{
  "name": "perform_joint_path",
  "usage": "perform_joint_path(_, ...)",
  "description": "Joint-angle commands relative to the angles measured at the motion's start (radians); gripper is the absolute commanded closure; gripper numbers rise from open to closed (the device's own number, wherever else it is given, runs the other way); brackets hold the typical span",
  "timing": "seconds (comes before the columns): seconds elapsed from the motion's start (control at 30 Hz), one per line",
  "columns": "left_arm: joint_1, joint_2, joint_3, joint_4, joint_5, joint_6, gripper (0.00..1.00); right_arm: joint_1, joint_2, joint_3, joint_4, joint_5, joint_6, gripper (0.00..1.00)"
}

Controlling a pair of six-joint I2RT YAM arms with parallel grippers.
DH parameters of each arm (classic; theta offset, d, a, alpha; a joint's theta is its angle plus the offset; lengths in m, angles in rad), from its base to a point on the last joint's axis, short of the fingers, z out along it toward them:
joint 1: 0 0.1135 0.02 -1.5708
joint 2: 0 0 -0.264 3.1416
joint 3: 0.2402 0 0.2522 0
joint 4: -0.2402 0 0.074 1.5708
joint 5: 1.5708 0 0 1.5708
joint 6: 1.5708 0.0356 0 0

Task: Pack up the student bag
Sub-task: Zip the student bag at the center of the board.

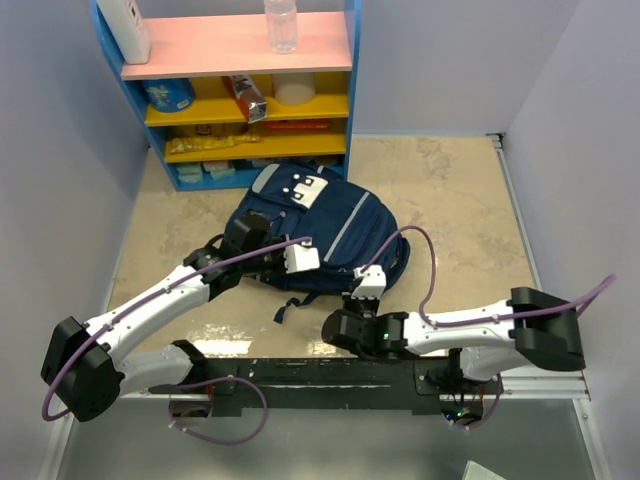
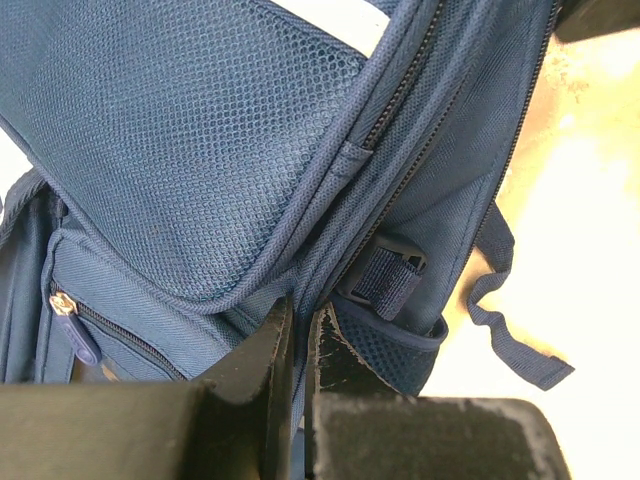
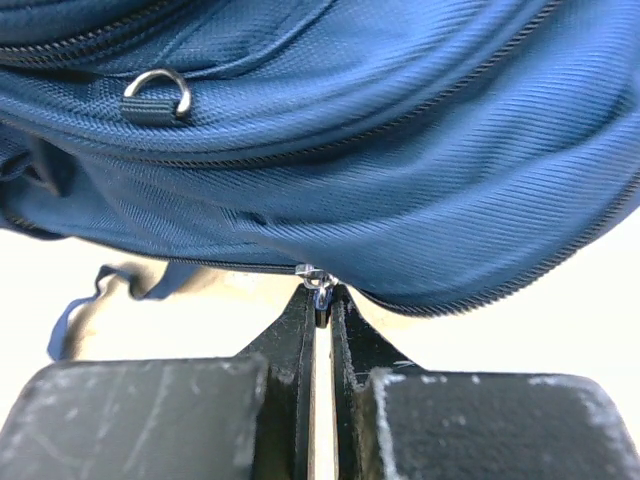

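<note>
Currently I hold: large navy fabric backpack (image 1: 300,215) on beige counter (image 1: 450,200), left gripper (image 2: 300,335) jaws pinching its seam as anchor, right gripper (image 3: 322,305) jaws clamped on silver zip pull (image 3: 317,280), likely for opening.

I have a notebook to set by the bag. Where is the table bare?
Bare table right of the bag, up to the right wall; a narrower strip left of it, below the shelf. Crowded in front: left gripper pinches the bag, right gripper its zip pull.
</note>
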Motion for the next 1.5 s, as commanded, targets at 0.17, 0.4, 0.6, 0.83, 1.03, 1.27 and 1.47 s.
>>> perform_joint_path(0.17,0.002,-0.025,-0.024,0.022,0.015,-0.008,1.00,-0.031,-0.240,-0.074,-0.064,-0.054,-0.021,1.00)
perform_joint_path(0.4,0.001,-0.045,-0.057,0.010,0.003,0.011,1.00,-0.119,-0.401,-0.129,-0.129,-0.152,-0.004,1.00)
perform_joint_path(0.6,0.001,-0.059,-0.078,-0.001,-0.003,0.032,1.00,-0.159,-0.509,-0.150,-0.207,-0.195,-0.013,1.00)
perform_joint_path(0.83,0.004,-0.103,-0.101,-0.086,-0.035,0.084,1.00,-0.216,-0.509,-0.137,-0.149,-0.290,-0.105,1.00)
perform_joint_path(1.03,0.042,-0.198,-0.187,-0.142,-0.112,0.163,1.00,-0.222,-0.496,-0.123,-0.028,-0.514,-0.231,1.00)
perform_joint_path(1.27,0.266,-0.235,-0.216,-0.211,-0.072,0.265,1.00,-0.222,-0.510,-0.158,0.077,-0.688,-0.280,1.00)
perform_joint_path(1.47,0.317,-0.271,-0.224,-0.228,-0.067,0.279,1.00,-0.222,-0.490,-0.160,0.100,-0.725,-0.277,1.00)
